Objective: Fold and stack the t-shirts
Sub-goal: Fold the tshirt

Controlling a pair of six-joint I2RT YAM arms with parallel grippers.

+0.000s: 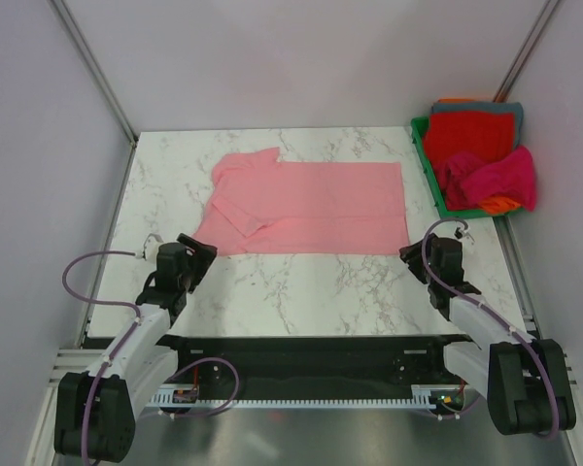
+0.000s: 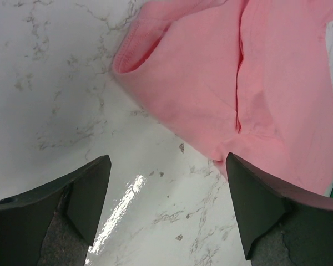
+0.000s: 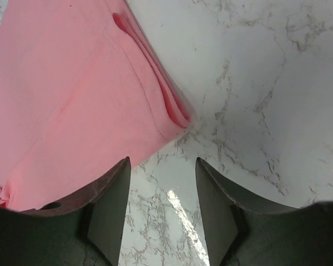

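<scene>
Pink and soft, the salmon-pink t-shirt [image 1: 306, 206] lay flat on the marble table [image 1: 301, 291], near the middle and toward the back. It looked partly folded. Its sides seemed tucked in, so it made one long shape. Layers of cloth showed at its near right corner, and one sleeve [image 2: 141, 50] stuck out at the left end. It had a few soft creases but no big lumps. I think it needed more folds to become a small neat square, so the job was only begun.

No folded stack showed on the table. A red t-shirt [image 1: 471, 131], a magenta t-shirt [image 1: 500, 180], an orange t-shirt [image 1: 505, 204] and a teal-grey t-shirt [image 1: 496, 105] sat in a messy heap in the green bin [image 1: 423, 146] at the back right. They did not look folded yet.

The left gripper [image 1: 196, 254] hovered just beside the shirt's near left corner, fingers wide apart, holding nothing. The right gripper [image 1: 415, 254] was just beside the near right corner, fingers apart too, and empty.
</scene>
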